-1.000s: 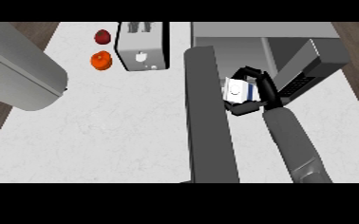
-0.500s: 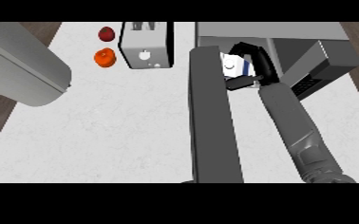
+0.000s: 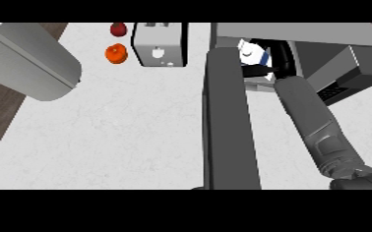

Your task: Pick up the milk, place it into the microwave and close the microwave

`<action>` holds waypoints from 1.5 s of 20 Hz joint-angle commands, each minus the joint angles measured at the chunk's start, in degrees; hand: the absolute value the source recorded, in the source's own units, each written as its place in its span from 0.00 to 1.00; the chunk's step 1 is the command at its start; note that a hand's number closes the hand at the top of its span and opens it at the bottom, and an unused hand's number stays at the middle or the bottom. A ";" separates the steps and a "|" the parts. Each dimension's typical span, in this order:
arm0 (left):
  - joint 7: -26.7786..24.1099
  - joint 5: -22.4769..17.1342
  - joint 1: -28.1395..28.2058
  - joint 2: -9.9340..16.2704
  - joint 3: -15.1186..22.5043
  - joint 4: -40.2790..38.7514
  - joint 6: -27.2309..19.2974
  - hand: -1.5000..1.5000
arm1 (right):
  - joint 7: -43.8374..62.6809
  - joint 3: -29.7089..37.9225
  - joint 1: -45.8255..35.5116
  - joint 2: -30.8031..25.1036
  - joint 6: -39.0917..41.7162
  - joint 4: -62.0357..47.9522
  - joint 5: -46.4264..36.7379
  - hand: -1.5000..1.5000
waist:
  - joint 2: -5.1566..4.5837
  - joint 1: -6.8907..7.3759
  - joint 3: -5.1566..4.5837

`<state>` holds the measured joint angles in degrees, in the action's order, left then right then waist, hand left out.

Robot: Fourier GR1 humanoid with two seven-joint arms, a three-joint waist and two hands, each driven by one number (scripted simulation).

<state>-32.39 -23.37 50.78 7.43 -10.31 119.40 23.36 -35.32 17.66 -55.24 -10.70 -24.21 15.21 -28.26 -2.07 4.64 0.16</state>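
White speckled bench (image 3: 145, 128) fills the head view, with a strip of dark wood floor (image 3: 15, 103) along its far left edge. And the right robot hand (image 3: 270, 68) is up at the mouth of the microwave (image 3: 320, 54), black fingers curled round the milk (image 3: 253, 53), a small white carton with a blue patch. The carton sits right at the dark opening, just left of and above the robot hand's palm, tilted; whether it touches the microwave's floor cannot be told. The microwave door (image 3: 229, 123) stands open, a long dark grey slab running down the view just left of the right forearm. To the right of the robot hand, the microwave's grey side and a dark control panel show. Well off to the left of the robot hand stands a grey toaster (image 3: 158, 44) with a round knob on its face. Further left again, just beside the toaster, lies an orange round fruit (image 3: 116, 54), and above it a dark red one (image 3: 118, 29), both resting on the bench. A big grey cylinder stands at the upper left, far from the right robot hand; the left robot hand is out of sight.
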 commanded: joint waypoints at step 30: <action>4.45 11.26 -10.37 -1.79 9.89 -2.01 -1.18 0.00 | -12.60 7.14 -0.14 0.94 8.69 -7.20 5.38 0.00 | 0.35 -0.91 0.06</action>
<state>-28.93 -14.40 41.91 6.43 -2.58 117.88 22.78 -44.75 23.61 -57.00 -10.49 -18.89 7.92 -24.39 -2.16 4.95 0.27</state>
